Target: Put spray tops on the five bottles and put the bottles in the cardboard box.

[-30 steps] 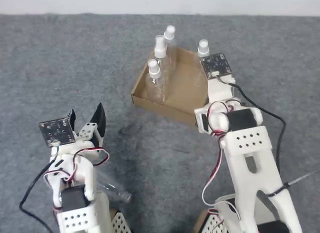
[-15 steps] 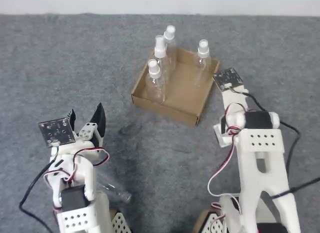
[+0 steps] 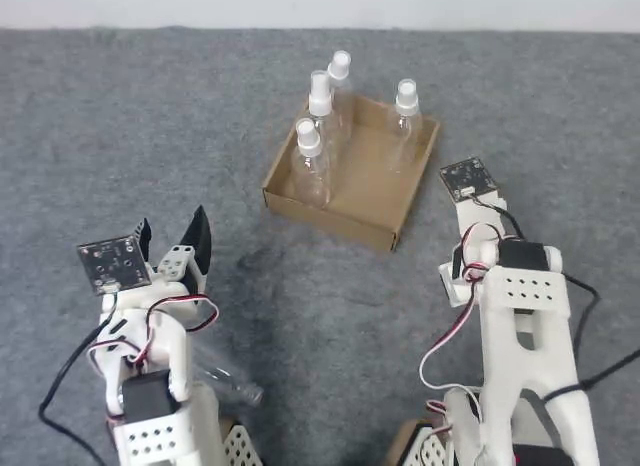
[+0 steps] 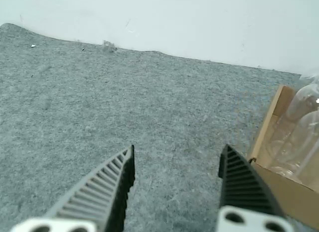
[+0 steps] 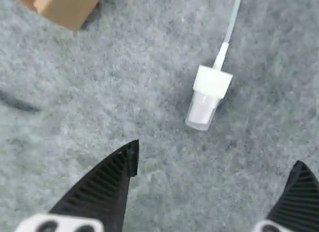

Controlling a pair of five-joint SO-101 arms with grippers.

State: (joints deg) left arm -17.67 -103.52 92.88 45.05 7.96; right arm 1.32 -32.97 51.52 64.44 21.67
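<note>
On the grey table [image 3: 120, 116], four capped bottles [image 3: 311, 166] stand in the cardboard box [image 3: 330, 221]; the fifth bottle [image 3: 228, 382] lies by the left arm's base. Fingers apart on left gripper [image 4: 179, 150] and right gripper [image 5: 216, 155], the spray top [image 5: 207, 95] lying below the right could roll if pinched off-centre.

White spray top [image 5: 206, 98]; grey felt [image 3: 150, 136]

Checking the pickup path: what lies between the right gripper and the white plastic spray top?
Only bare grey felt lies between right gripper and white spray top, per the right wrist view.
</note>
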